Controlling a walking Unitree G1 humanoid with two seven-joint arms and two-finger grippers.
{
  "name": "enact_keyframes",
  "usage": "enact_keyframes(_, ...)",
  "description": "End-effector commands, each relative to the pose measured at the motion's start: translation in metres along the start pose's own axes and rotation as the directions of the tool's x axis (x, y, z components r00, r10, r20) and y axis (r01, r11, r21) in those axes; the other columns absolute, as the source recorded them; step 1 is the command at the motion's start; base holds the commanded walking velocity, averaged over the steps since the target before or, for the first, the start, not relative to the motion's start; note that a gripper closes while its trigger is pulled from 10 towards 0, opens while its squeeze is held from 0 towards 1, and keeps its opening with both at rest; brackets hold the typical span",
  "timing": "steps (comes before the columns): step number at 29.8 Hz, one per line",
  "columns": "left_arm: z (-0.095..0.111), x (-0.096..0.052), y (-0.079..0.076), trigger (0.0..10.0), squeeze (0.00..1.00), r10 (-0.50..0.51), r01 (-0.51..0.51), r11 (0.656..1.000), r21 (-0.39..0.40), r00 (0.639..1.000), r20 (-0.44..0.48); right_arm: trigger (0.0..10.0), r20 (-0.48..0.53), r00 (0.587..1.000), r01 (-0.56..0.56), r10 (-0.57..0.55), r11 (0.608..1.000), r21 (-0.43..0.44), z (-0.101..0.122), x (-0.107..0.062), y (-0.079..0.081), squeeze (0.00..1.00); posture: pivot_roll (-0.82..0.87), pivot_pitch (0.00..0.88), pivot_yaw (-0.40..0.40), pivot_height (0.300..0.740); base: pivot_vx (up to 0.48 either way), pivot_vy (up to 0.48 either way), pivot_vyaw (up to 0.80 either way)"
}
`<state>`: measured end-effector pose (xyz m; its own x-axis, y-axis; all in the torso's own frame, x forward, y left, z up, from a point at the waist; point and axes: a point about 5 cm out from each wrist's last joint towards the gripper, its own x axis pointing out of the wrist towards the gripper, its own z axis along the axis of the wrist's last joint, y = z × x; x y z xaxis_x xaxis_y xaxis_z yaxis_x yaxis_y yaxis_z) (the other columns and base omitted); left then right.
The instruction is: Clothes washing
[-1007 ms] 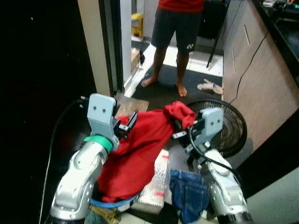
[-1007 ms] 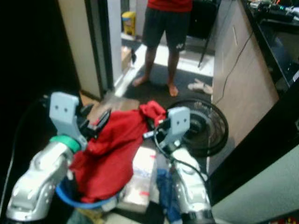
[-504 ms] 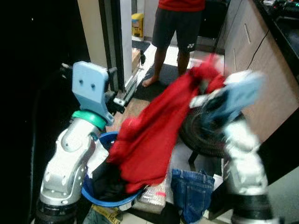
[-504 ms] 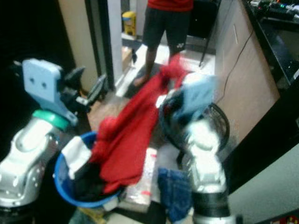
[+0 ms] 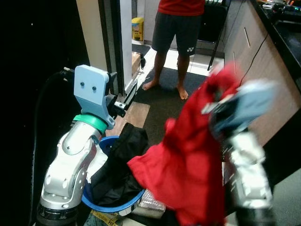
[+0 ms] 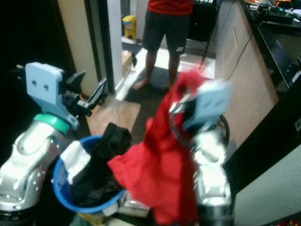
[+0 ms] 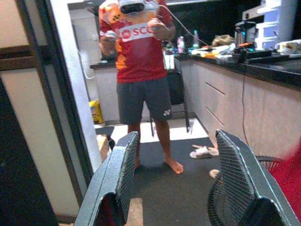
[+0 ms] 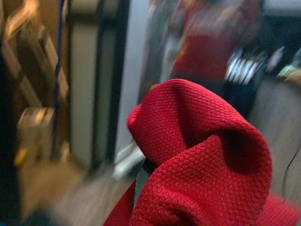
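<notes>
A red garment hangs from my right gripper, which is shut on its top edge and blurred by motion. In the right wrist view the red garment bunches over the fingers. The cloth hangs to the right of a blue basket on the floor, clear of it. In the basket lie a black garment and a white cloth. My left gripper is raised above the basket's far-left side, open and empty; its fingers stand wide apart.
A person stands barefoot on the dark mat ahead, holding controllers. A door frame rises at the left, and cabinets line the right. Slippers lie by the cabinets. A silvery packet lies beside the basket.
My right arm swung up and right, pulling the red garment off the basket and uncovering the black garment. The left gripper, on the red cloth a second ago, now stands open.
</notes>
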<state>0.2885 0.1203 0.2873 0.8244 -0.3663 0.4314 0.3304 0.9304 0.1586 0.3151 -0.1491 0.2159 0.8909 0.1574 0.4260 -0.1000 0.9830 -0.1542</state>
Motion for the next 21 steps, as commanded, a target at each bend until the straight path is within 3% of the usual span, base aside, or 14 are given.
enact_keyframes(1, -0.005, -0.002, -0.002, 10.0, 0.0, -0.003, 0.003, 1.0, -0.01, 1.0, -0.026, 10.0, 0.095, 0.996, 0.001, 0.001, 1.0, -0.022, 0.021, 0.006, 0.0, 0.0, 0.07, 0.056, 0.038, 0.74, 0.0, 0.0, 0.0)
enact_keyframes(6, -0.003, 0.0, -0.001, 10.0, 0.0, 0.015, -0.016, 0.999, -0.037, 1.0, -0.021, 10.0, 0.147, 0.989, 0.003, 0.0, 1.0, -0.022, 0.04, 0.016, -0.004, 0.0, 0.07, 0.054, 0.031, 0.74, 0.0, 0.0, 0.0)
enact_keyframes(10, -0.002, 0.001, -0.001, 10.0, 0.0, 0.018, -0.019, 0.999, -0.041, 1.0, -0.017, 10.0, 0.155, 0.988, 0.01, -0.007, 1.0, -0.016, 0.042, 0.018, -0.007, 0.0, 0.07, 0.055, 0.03, 0.74, 0.0, 0.0, 0.0)
enact_keyframes(18, 0.0, 0.002, 0.0, 10.0, 0.0, 0.021, -0.022, 0.999, -0.04, 1.0, -0.011, 10.0, 0.134, 0.989, 0.054, -0.066, 0.995, 0.085, 0.038, 0.02, -0.012, 0.0, 0.07, 0.059, 0.033, 0.74, 0.0, 0.0, -0.8)
enact_keyframes(21, 0.0, 0.003, 0.001, 10.0, 0.0, 0.018, -0.018, 0.999, -0.036, 1.0, -0.012, 10.0, 0.128, 0.989, 0.06, -0.076, 0.991, 0.122, 0.032, 0.021, -0.007, 0.0, 0.08, 0.059, 0.039, 0.74, 0.0, 0.0, -0.8)
